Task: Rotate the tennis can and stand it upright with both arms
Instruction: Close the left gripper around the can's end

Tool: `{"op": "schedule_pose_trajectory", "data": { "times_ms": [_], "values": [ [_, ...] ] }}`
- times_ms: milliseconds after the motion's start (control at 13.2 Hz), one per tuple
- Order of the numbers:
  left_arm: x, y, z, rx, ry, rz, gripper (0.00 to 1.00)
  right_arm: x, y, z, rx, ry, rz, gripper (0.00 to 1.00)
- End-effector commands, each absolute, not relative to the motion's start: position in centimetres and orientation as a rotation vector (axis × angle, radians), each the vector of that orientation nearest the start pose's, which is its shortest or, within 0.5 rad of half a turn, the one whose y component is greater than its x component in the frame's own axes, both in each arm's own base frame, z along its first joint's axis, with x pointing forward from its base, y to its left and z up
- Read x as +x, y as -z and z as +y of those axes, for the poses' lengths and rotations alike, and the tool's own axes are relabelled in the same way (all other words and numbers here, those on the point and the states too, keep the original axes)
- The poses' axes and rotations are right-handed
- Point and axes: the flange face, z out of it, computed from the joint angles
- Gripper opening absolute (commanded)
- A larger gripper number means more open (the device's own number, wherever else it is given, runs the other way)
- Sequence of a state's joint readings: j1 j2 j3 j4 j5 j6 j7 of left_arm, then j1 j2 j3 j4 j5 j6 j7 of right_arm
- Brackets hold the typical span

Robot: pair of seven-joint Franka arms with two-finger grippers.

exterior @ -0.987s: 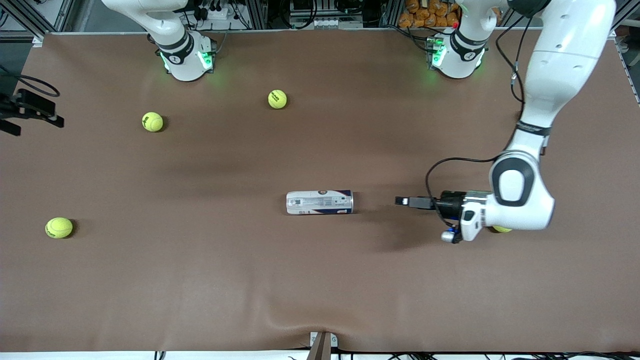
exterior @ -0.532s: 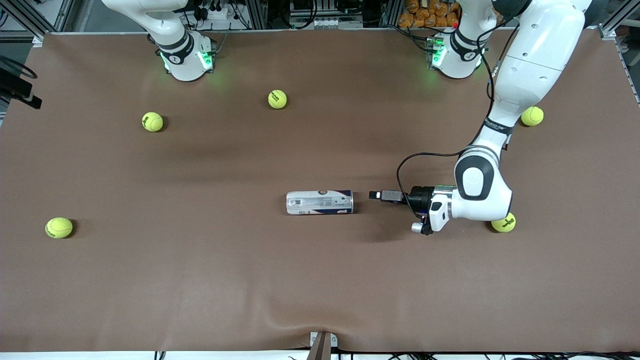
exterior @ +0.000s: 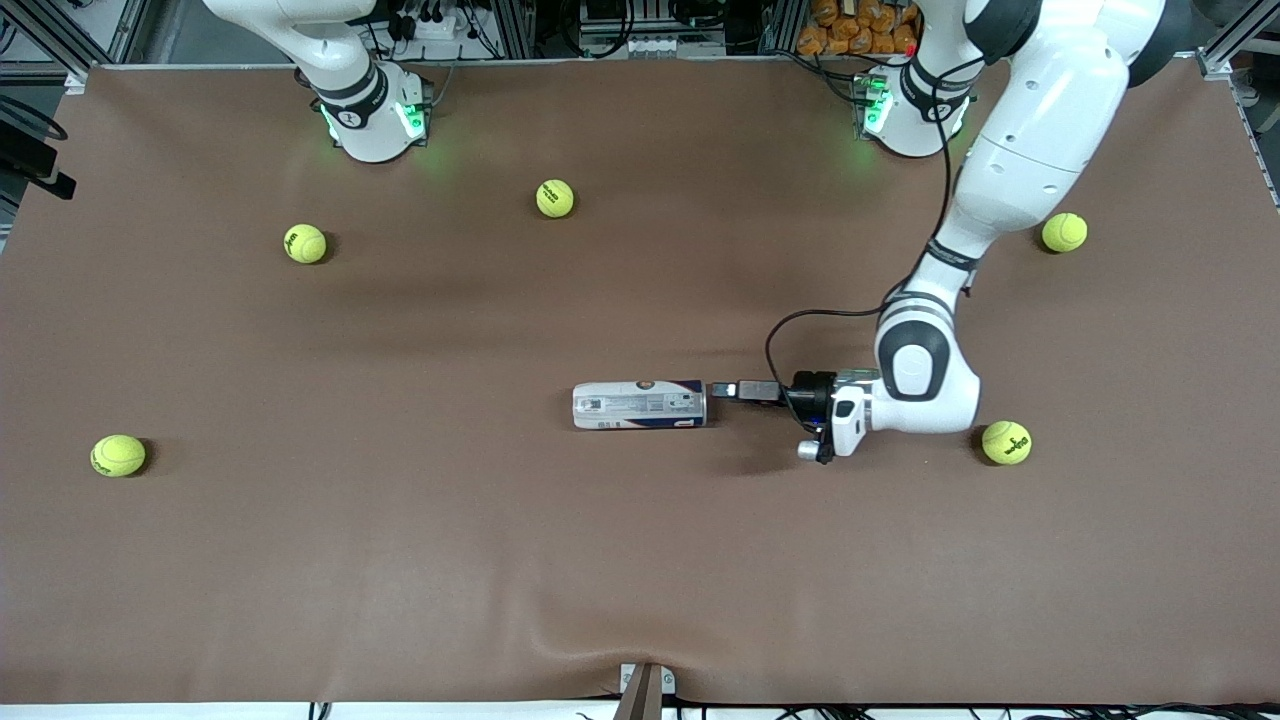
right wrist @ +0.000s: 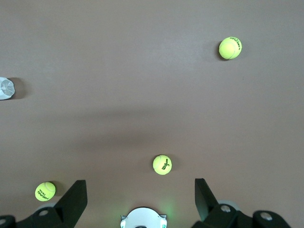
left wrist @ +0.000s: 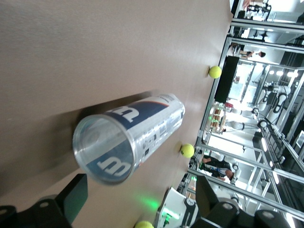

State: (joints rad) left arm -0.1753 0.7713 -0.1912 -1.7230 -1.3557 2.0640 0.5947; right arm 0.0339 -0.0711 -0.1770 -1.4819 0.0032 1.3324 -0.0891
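The tennis can (exterior: 640,404) lies on its side in the middle of the brown table, its long axis running between the two arms' ends. My left gripper (exterior: 722,390) is low over the table right at the can's end toward the left arm's end. In the left wrist view the can's round clear end (left wrist: 107,152) faces the camera, and the open left gripper (left wrist: 141,204) has one dark finger (left wrist: 76,197) on each side, empty. My right gripper (right wrist: 140,199) is open and empty, high over the table near its own base; the can (right wrist: 5,88) shows at that view's edge.
Several yellow-green tennis balls lie around: one (exterior: 1006,442) beside the left arm's wrist, one (exterior: 1064,232) near the left base, two (exterior: 555,198) (exterior: 305,243) near the right base, one (exterior: 118,455) toward the right arm's end. Green-lit bases (exterior: 375,118) (exterior: 905,110) stand at the table's edge.
My left arm has swung in along the table toward the can, bringing its gripper from well away to right beside the can's end. The can has not moved.
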Motion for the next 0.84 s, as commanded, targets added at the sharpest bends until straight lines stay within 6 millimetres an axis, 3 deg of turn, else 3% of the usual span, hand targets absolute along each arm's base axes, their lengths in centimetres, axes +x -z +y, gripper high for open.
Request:
{"op": "schedule_pose_trajectory", "data": {
  "times_ms": [0,304,380,684,759],
  "values": [
    [59.2,-14.6,-28.9,1.972,0.227,0.098,1.00,50.3,-68.7,-7.5,-3.114,-0.108,0.109,1.00],
    [59.3,-14.3,-30.8,1.942,0.214,0.126,1.00,51.8,-66.3,-8.0,-3.127,-0.185,0.122,1.00],
    [59.0,-14.1,-31.3,1.940,0.221,0.127,0.95,51.8,-66.3,-8.2,-3.131,-0.186,0.129,1.00],
    [59.1,-13.5,-31.9,1.962,0.193,0.113,0.55,52.2,-66.7,-7.9,-3.135,-0.124,0.120,1.00],
    [59.2,-12.6,-31.7,1.963,0.183,0.097,0.44,52.3,-67.0,-8.0,-3.142,-0.094,0.119,1.00]
  ]
}}
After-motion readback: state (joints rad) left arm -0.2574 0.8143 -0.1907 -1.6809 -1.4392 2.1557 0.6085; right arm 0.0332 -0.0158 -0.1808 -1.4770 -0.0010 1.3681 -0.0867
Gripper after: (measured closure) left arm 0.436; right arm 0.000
